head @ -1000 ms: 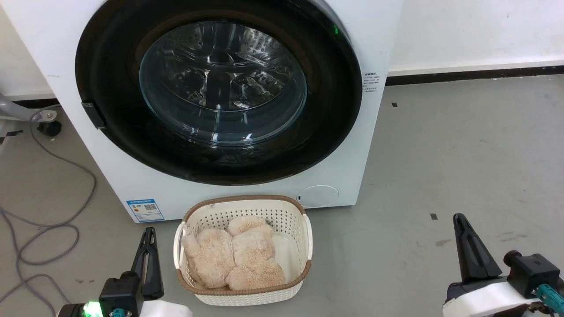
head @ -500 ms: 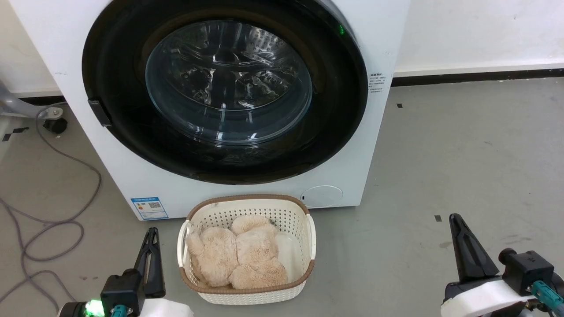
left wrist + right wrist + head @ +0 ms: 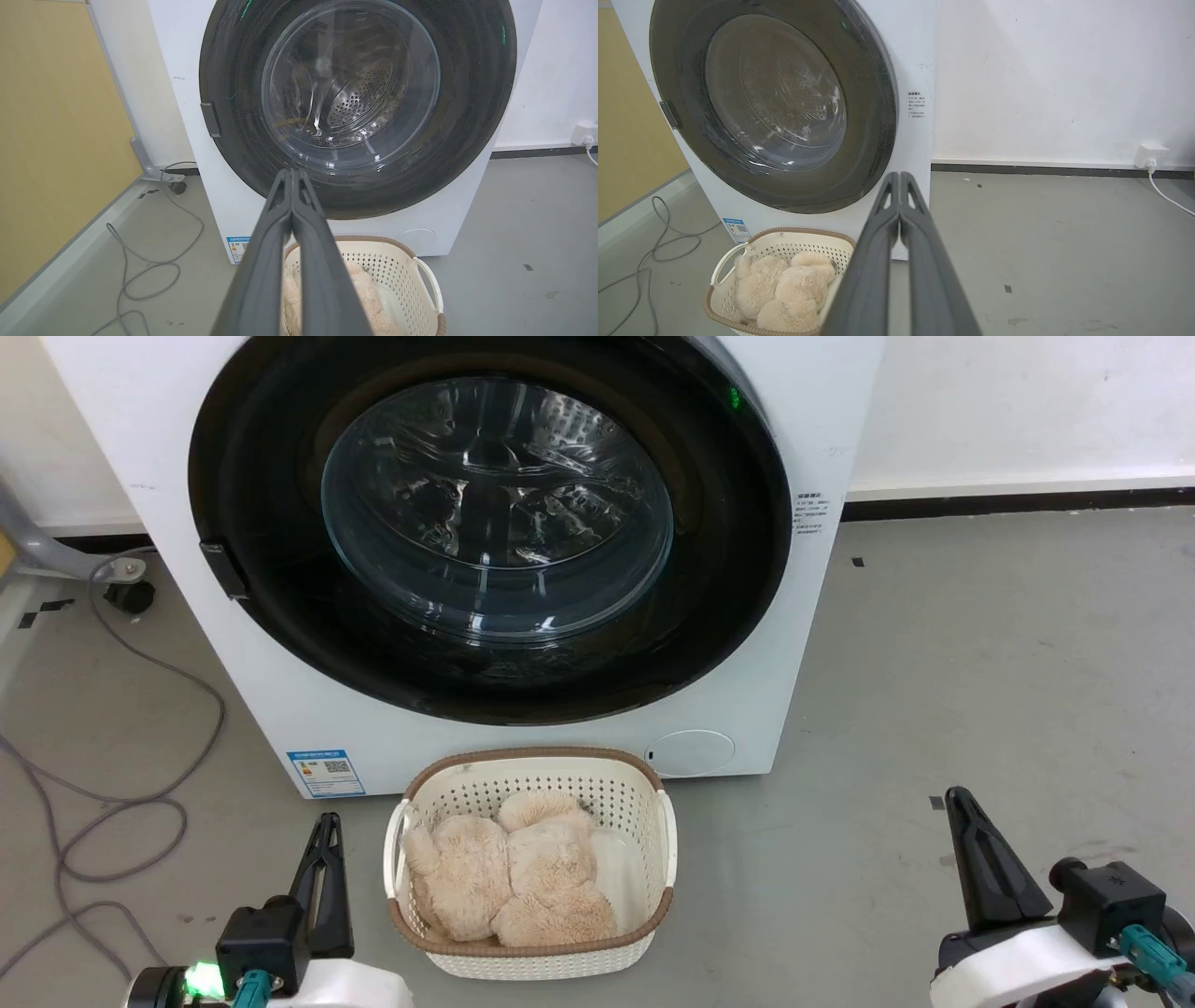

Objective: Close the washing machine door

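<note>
The left gripper (image 3: 326, 823) sits low at the near left, its two dark fingers pressed together with nothing between them, tips pointing toward the washing machine (image 3: 280, 709). The right gripper (image 3: 956, 797) is likewise pinched closed and empty, low at the near right over the bare grey floor (image 3: 980, 644). Between them, nearer the left one, a cream perforated basket (image 3: 532, 767) holds a beige plush toy (image 3: 513, 887), just in front of the machine. Behind it the door (image 3: 495, 513), a black rim around bulging glass, lies flat against the white front, well apart from both grippers. A blue label (image 3: 325, 772) marks the machine's lower left corner, and a grey cable (image 3: 223, 717) loops across the floor to the left.
</note>
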